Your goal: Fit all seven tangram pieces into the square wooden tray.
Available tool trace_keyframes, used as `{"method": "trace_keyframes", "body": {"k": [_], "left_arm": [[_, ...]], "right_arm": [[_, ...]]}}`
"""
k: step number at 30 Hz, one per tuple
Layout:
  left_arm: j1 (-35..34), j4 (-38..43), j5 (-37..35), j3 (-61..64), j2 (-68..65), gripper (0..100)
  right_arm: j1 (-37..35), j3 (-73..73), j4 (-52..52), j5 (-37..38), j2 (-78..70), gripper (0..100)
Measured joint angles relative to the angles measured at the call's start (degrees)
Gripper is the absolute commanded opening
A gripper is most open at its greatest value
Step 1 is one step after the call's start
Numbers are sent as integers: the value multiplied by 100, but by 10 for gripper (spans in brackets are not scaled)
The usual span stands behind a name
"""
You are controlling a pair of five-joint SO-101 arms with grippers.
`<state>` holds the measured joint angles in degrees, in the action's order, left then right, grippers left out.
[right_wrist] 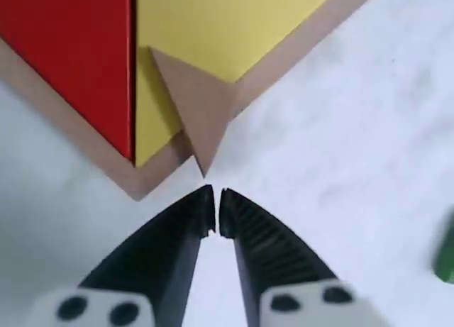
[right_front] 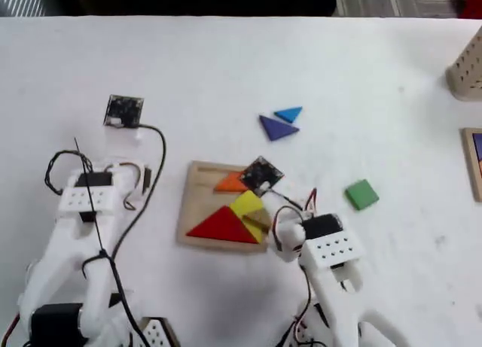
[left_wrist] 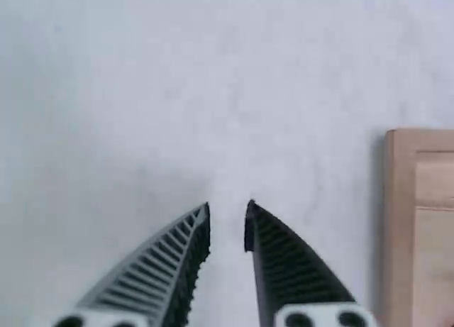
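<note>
Right gripper [right_wrist: 216, 199]: jaws all but closed, a hairline gap at the tips, nothing between them. It sits just outside a corner of the wooden tray [right_front: 197, 183]. The tips point at the apex of the brown triangle [right_wrist: 193, 103]. They are very close to it, but contact cannot be confirmed.

Brown triangle: lies on top of the yellow piece [right_front: 247, 205], and its point overhangs the tray rim. It is not seated flat in the recess.

Left gripper [left_wrist: 228, 224]: jaws parted by a modest gap, holding nothing. It hangs over bare table [right_front: 226, 68] beside the tray, on the side away from the right arm. The tray's edge is near, not touching.

Inside the tray:
- red triangle [right_front: 221, 225], edge to edge with the yellow piece
- orange piece [right_front: 230, 183], at the tray's far side, partly under the right arm's camera board

Outside the tray, on the table:
- purple triangle [right_front: 276, 127] and blue triangle [right_front: 288, 114], close together beyond the tray's far edge
- green square [right_front: 361, 194], well apart from the tray, past the right arm
</note>
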<state>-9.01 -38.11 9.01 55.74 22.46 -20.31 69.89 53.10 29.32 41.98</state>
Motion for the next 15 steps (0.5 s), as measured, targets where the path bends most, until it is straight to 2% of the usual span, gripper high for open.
{"method": "trace_keyframes", "body": {"k": [9,15], "left_arm": [[0,0,0,0,0,104],[0,0,0,0,0,103]], "right_arm": [[-431,0,255,-220,-9,19],[-510,0,-62,-510,-35,19]]}}
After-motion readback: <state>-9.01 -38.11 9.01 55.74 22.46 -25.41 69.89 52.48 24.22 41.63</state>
